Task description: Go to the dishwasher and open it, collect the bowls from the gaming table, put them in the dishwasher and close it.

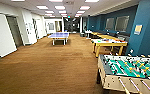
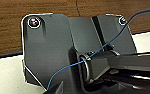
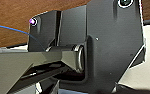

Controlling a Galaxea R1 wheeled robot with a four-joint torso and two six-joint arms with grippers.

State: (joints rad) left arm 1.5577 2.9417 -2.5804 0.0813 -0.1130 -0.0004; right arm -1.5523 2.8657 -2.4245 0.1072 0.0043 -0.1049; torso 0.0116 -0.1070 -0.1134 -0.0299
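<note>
Green-fielded gaming table [image 1: 131,72] stands near right on brown carpet [image 1: 53,65].

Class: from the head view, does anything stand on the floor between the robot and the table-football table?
Nothing visible does. The table-football table stands close by on the right, with bare brown carpet beside it.

A thin blue cable [image 2: 66,68] crosses over brown wood-grain floor [image 2: 8,25]

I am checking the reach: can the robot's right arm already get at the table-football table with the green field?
Probably not yet. The table-football table with the green field stands ahead to the right across brown carpet floor, and no arm is extended toward it.
</note>
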